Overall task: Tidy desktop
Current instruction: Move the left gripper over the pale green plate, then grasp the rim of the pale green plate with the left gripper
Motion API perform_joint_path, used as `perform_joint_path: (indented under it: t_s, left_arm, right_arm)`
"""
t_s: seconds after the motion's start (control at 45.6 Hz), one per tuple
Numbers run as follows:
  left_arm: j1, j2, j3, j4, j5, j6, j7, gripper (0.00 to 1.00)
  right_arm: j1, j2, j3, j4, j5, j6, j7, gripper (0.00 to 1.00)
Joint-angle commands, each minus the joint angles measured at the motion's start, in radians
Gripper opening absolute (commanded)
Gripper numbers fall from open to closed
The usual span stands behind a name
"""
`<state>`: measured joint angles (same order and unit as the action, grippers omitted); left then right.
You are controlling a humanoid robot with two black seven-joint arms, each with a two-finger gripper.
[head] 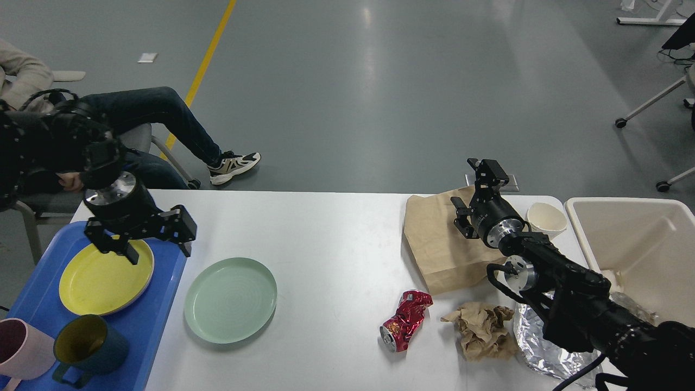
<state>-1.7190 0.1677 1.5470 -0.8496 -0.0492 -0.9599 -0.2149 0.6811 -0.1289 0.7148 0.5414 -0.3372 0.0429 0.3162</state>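
Observation:
The white desktop point(336, 228) carries a blue tray point(165, 304) at its left end. On the tray lie a yellow plate point(103, 279), a pink mug point(21, 347) and a dark blue mug point(87, 345). A green plate point(231, 300) lies just right of the tray. My left gripper point(160, 255) hangs open and empty over the tray's far right edge, beside the yellow plate. My right gripper point(462, 182) stands open and empty above a flat brown paper bag point(434, 244). A crushed red can point(404, 320), crumpled brown paper point(483, 328) and foil point(537, 347) lie near the front right.
A white paper cup point(545, 217) stands between the bag and a cream bin point(640, 244) at the table's right end. A seated person's legs point(163, 117) and chair are behind the left corner. Wheeled chair legs point(646, 108) stand far right.

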Motion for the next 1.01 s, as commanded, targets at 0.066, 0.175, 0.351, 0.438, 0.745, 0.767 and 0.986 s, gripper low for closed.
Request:
perform_joint_path:
  t_s: [0.066, 0.175, 0.351, 0.438, 0.745, 0.767, 0.986]
  left_arm:
    - [-0.008, -0.146, -0.059, -0.025, 0.002, 0.000, 0.015, 0.93]
    - [0.025, -0.168, -0.093, -0.028, 0.002, 0.000, 0.017, 0.93]
    - [0.102, -0.180, -0.105, -0.026, -0.001, 0.044, 0.019, 0.91]
    - [0.151, -0.180, -0.119, -0.026, -0.001, 0.104, 0.034, 0.91]
    - [0.297, -0.160, -0.222, -0.025, -0.047, 0.225, 0.276, 0.90]
    - [0.299, -0.159, -0.225, -0.025, -0.052, 0.225, 0.285, 0.90]
    - [0.320, -0.087, -0.231, -0.023, -0.118, 0.231, 0.298, 0.88]
  right_arm:
    - [0.000, 0.000, 0.000, 0.000, 0.000, 0.000, 0.000, 1.00]
    - [0.000, 0.000, 0.000, 0.000, 0.000, 0.000, 0.001, 1.00]
    - [0.000, 0.000, 0.000, 0.000, 0.000, 0.000, 0.001, 1.00]
    - [0.000, 0.000, 0.000, 0.000, 0.000, 0.000, 0.000, 1.00]
    - [0.000, 0.000, 0.000, 0.000, 0.000, 0.000, 0.000, 1.00]
    - [0.000, 0.000, 0.000, 0.000, 0.000, 0.000, 0.000, 1.00]
    - [0.000, 0.000, 0.000, 0.000, 0.000, 0.000, 0.000, 1.00]
